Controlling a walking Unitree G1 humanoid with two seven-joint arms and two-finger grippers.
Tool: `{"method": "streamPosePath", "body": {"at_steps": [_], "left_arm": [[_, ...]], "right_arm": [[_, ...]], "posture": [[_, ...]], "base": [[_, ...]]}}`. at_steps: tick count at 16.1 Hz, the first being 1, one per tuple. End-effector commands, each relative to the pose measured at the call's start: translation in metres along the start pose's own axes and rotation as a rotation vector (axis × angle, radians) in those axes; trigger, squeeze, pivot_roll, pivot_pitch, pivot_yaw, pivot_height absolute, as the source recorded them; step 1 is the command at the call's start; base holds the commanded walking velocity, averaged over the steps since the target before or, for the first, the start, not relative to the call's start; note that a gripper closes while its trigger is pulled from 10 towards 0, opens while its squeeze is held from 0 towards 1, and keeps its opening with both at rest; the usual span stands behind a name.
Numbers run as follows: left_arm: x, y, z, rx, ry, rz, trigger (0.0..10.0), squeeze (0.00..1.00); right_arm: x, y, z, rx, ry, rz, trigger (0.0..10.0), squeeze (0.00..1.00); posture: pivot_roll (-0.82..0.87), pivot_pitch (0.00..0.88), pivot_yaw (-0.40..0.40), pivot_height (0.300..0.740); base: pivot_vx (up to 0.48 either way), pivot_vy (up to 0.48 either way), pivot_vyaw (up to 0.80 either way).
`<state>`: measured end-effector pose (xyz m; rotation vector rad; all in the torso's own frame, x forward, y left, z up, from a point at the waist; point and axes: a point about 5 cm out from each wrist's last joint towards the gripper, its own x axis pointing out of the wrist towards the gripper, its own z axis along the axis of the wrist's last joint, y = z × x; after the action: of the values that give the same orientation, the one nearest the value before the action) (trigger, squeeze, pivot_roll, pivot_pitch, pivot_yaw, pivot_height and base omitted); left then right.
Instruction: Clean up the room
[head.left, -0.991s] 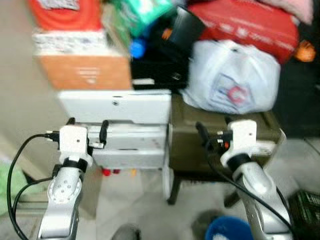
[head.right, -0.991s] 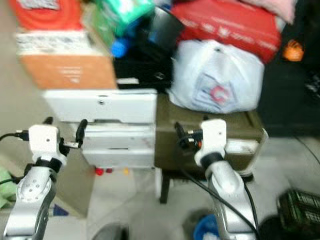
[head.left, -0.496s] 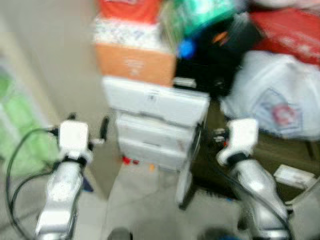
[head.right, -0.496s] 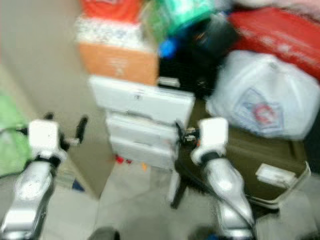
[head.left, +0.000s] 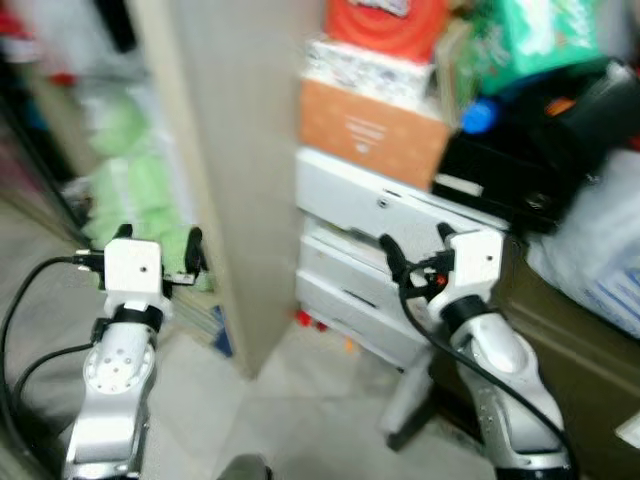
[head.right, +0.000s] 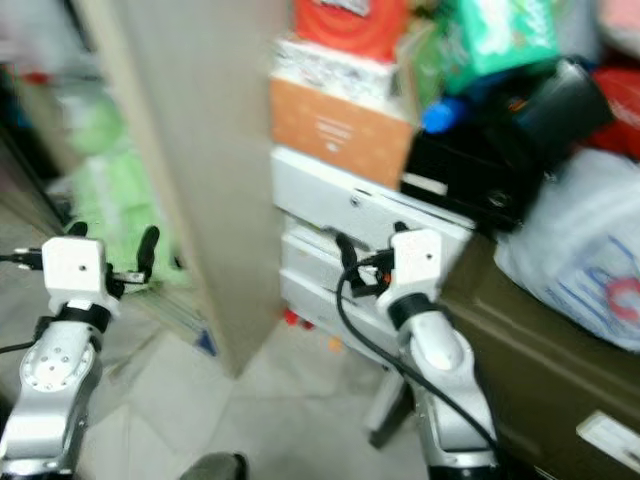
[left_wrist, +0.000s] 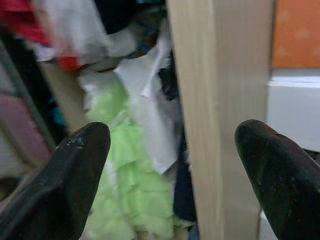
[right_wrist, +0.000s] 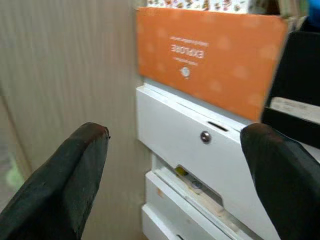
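Note:
The room is cluttered and the view is blurred. My left gripper (head.left: 158, 240) is open and holds nothing, raised in front of a green fluffy cloth (head.left: 120, 165) left of a tall beige wooden panel (head.left: 230, 150). In the left wrist view its fingers (left_wrist: 75, 180) frame the panel's edge (left_wrist: 220, 100) and the green cloth (left_wrist: 125, 195). My right gripper (head.left: 414, 240) is open too, just before a white drawer unit (head.left: 350, 215). An orange box (right_wrist: 210, 55) rests on the drawer unit (right_wrist: 195, 155).
On and beside the drawers are a red round item (head.left: 385, 20), a green package (head.left: 540, 35), a blue cap (head.left: 480, 117), a black bag (head.left: 540, 150) and a white plastic bag (head.left: 610, 260). An olive trunk (head.left: 570, 340) stands right. Small coloured bits (head.left: 305, 320) lie on the tile floor.
The camera has swung left, so the whole scene has shifted right. The wooden panel and green cloth have come further into view. Both grippers keep their raised, open pose.

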<state>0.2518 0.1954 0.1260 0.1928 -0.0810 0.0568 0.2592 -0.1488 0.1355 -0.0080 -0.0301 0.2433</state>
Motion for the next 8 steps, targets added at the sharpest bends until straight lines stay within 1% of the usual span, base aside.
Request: {"method": "streamPosePath", "body": {"at_steps": [1, 4, 8], "left_arm": [[0.0003, -0.0035, -0.0010, 0.010, 0.007, -0.012, 10.0, 0.00], [-0.0010, -0.0098, -0.0017, -0.013, 0.010, -0.065, 10.0, 0.00], [0.0005, -0.0113, -0.0019, -0.017, 0.008, -0.063, 10.0, 0.00]], "right_arm": [[-0.0006, -0.0036, 0.0034, -0.021, -0.015, -0.011, 10.0, 0.00], [0.0018, -0.0011, 0.0049, -0.030, -0.023, 0.001, 10.0, 0.00], [0.0014, -0.0009, 0.0027, -0.034, -0.015, 0.010, 10.0, 0.00]], "posture": [[-0.03, 0.023, -0.057, 0.740], [-0.03, 0.016, -0.054, 0.740], [-0.04, 0.017, -0.055, 0.740]], "base": [[0.000, 0.000, 0.80], [0.000, 0.000, 0.80], [0.000, 0.000, 0.80]]}}
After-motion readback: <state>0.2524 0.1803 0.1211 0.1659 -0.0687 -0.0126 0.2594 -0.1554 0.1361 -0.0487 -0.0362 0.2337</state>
